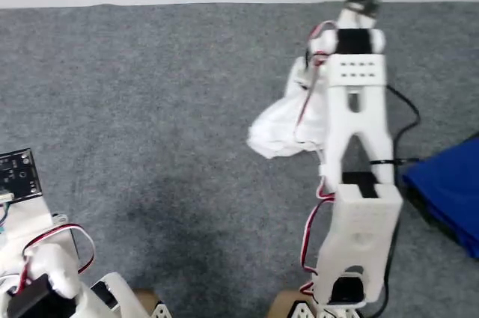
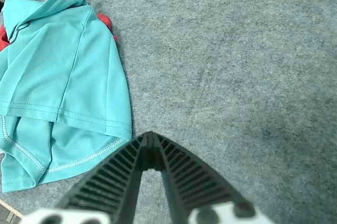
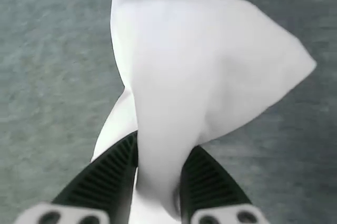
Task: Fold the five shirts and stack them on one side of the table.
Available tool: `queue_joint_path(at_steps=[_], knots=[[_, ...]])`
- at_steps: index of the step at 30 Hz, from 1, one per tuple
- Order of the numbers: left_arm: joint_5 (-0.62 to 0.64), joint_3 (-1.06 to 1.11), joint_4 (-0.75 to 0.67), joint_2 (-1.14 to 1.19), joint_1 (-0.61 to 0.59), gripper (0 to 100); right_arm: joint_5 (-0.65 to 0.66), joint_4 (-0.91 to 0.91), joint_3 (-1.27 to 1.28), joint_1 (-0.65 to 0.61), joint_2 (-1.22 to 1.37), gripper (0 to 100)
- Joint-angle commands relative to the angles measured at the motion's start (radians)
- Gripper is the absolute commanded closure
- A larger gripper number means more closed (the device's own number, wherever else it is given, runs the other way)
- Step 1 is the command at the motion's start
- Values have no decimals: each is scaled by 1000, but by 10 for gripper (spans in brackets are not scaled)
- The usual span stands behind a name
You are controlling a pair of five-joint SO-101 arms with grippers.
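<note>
Gripping white shirt in right tool; bunch hanging over desk at 1 o'clock in high view, trailing toward 9 o'clock. Left tool sitting closed, empty, beside teal shirt. Right arm being nearer for spreading.

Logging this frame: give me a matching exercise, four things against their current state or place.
Things:
1. white shirt
2. turquoise shirt
3. blue cloth
4. left gripper

States or places:
A. shut, holding nothing
B. folded over near the left gripper
C. pinched in the right gripper
D. at the high view's right edge

Pairs: 1-C, 2-B, 3-D, 4-A
</note>
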Motion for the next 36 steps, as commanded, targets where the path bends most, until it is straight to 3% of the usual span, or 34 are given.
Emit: queue_joint_path(at_steps=[1,19,36], knots=[[-8,-8,-12,-3,5,998,44,21,-12,96,-90,990],[-38,-4,-12,-3,5,998,229,61,-12,501,-101,990],[-49,10,-18,-3,6,998,301,-76,-12,680,-93,990]])
